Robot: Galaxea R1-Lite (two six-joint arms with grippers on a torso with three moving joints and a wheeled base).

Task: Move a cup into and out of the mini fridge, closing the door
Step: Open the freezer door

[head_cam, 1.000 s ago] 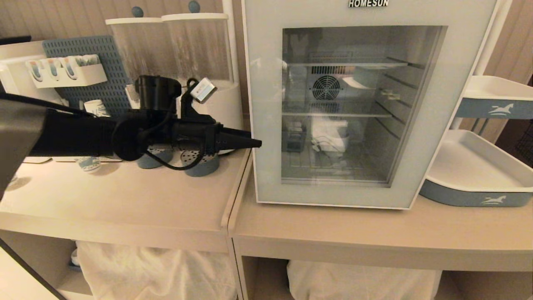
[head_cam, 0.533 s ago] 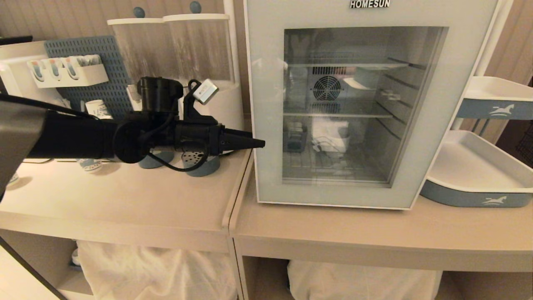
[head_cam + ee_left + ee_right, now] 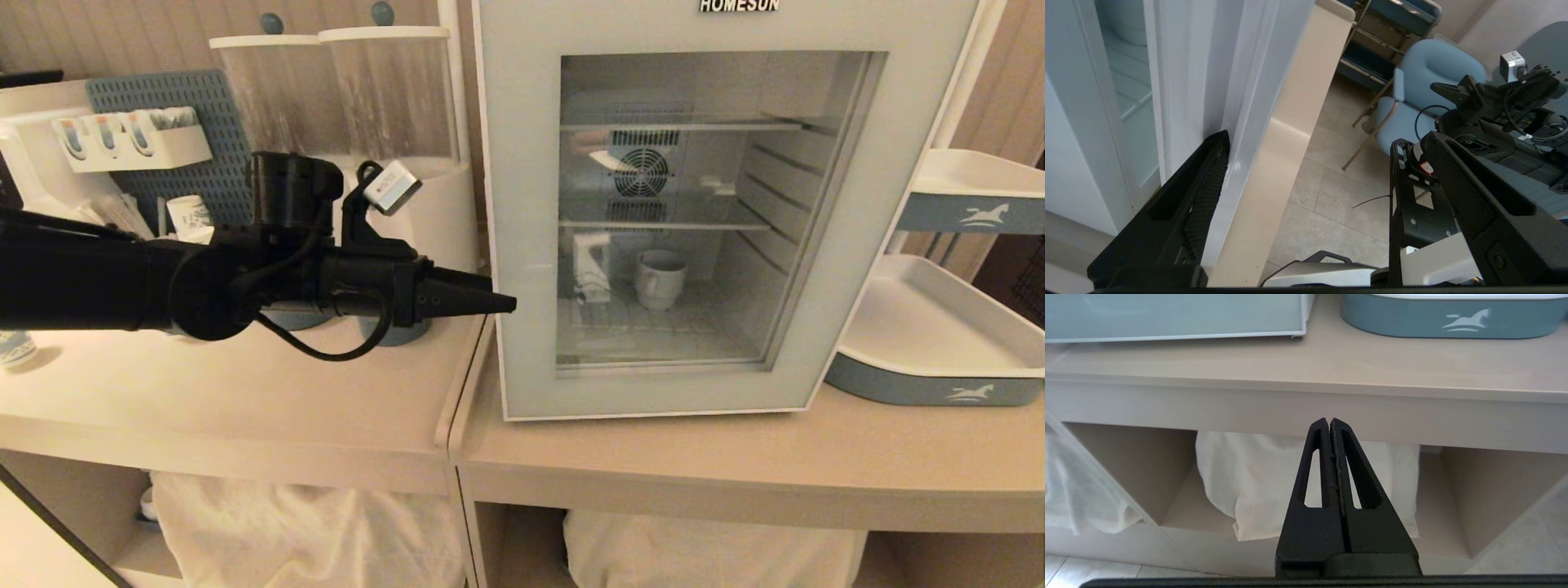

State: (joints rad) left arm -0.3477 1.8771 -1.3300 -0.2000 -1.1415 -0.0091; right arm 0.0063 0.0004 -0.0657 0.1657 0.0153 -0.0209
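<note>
Door (image 3: 506, 245) now slightly ajar; left end effector (image 3: 510, 304) agape, empty, above beige counter (image 3: 653, 457).

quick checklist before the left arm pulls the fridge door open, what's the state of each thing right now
1. Cup inside the mini fridge, upright on the lower shelf: ok.
2. Door nearly shut against the body: ok in the head view; a gap has started at the edge.
3. Left gripper at the door's left edge: ok, jaws wide open, one finger lying against the edge.
4. Firm hook behind the door edge: cannot tell.
5. Right gripper out of the way: ok, jaws shut, parked low in front of the counter.
6. Counter in front of the door free for the swing: ok.
</note>
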